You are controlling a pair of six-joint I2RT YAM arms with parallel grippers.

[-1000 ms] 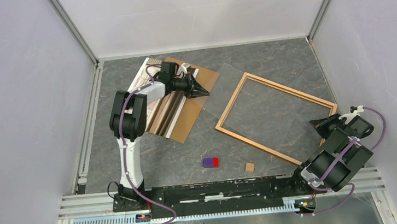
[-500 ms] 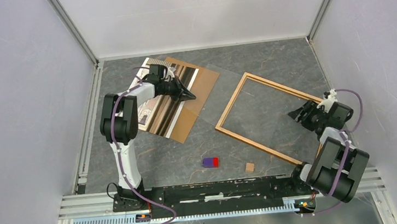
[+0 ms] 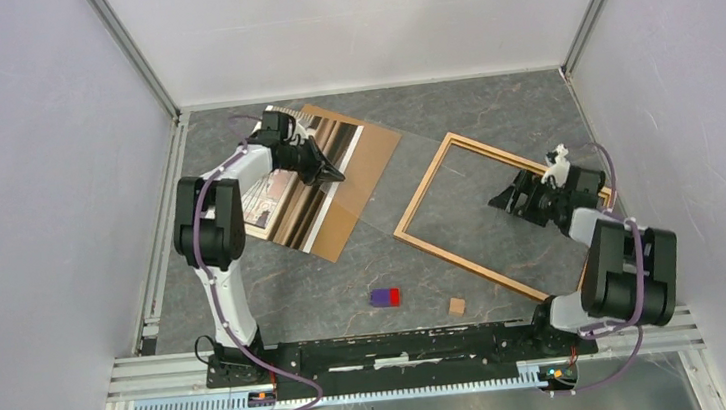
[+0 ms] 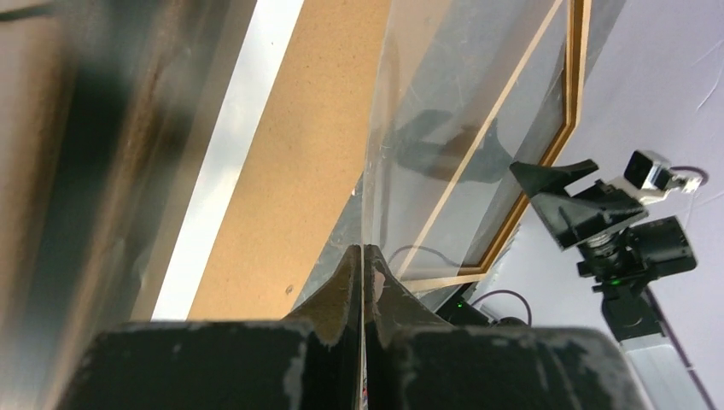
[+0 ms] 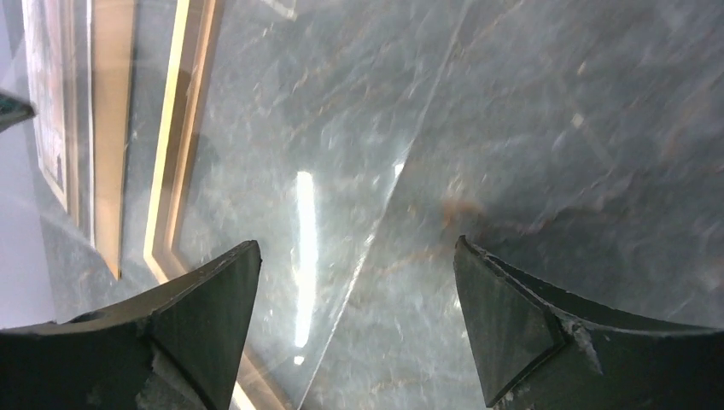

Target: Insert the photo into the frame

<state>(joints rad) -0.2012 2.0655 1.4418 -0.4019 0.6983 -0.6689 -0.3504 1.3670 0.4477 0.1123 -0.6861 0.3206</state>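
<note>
Frame (image 3: pixel 423 184), right hand (image 5: pixel 359 243) above, spread

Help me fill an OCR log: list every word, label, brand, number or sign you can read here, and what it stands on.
No readable text in any view.
The photo: only an image, no legible lettering.
The frame, backing board and clear sheet: blank.
Purple-and-red block: too small to tell.

- The right gripper (image 3: pixel 507 193) has moved from the frame's right edge further in over the frame (image 3: pixel 423 184), fingers now spread.
- The left gripper (image 3: pixel 338 176) has shifted left over the photo (image 3: pixel 283 201), pinching the clear sheet (image 3: pixel 384 201).
</note>
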